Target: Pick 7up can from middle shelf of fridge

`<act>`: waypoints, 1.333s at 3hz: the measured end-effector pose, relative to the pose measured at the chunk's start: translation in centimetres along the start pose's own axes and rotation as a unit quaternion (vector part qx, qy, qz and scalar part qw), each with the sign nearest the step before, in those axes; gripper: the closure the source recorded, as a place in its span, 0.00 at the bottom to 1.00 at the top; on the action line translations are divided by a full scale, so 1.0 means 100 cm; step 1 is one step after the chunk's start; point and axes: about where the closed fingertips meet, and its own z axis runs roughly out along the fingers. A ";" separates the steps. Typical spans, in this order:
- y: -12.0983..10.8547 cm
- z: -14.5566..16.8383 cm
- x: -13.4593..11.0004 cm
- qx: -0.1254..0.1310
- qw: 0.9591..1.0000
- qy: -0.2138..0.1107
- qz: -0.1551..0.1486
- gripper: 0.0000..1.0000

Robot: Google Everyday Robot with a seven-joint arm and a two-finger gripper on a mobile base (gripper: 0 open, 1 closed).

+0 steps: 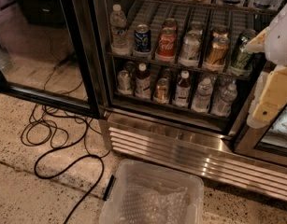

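- The fridge (180, 148) is standing with its glass door (40, 45) swung wide to the left. That is leaving the shelves open to a reach from the front.
- The 7up can (190, 46) is sitting upright at the near end of its lane on the middle shelf (154, 14), about midway along the row. The wire rails are holding it in line, and another can is standing just behind it.
- It is being crowded on both sides, with the red Coca-Cola can (166, 45) just to its left and a gold can (217, 51) just to its right. The dark green can (241, 55) is sitting farther right again.
- Packed this closely, the neighbours are leaving little room beside the 7up can, so I'd judge the approach is going to need careful aim.
- The gripper (273, 93) is hanging at the right edge of the scene, in front of the fridge's right side. It is well apart from the 7up can and not touching any can. Its jaws are wide apart.
- To my eye the reach is not yet under way, since the gripper is needing to travel left and then inward.
- A clear plastic bin (112, 204) is lying on the near floor below the grille, with what looks like bubble wrap inside.
- A black cable (54, 139) is looping over the floor to the left.
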 end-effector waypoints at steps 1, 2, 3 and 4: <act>0.000 0.000 0.000 0.000 1.000 0.000 0.000 0.00; -0.002 0.014 0.001 0.008 1.000 -0.005 0.026 0.00; -0.005 0.039 0.011 0.010 0.997 -0.004 0.083 0.00; -0.006 0.062 0.019 -0.006 0.991 -0.007 0.136 0.00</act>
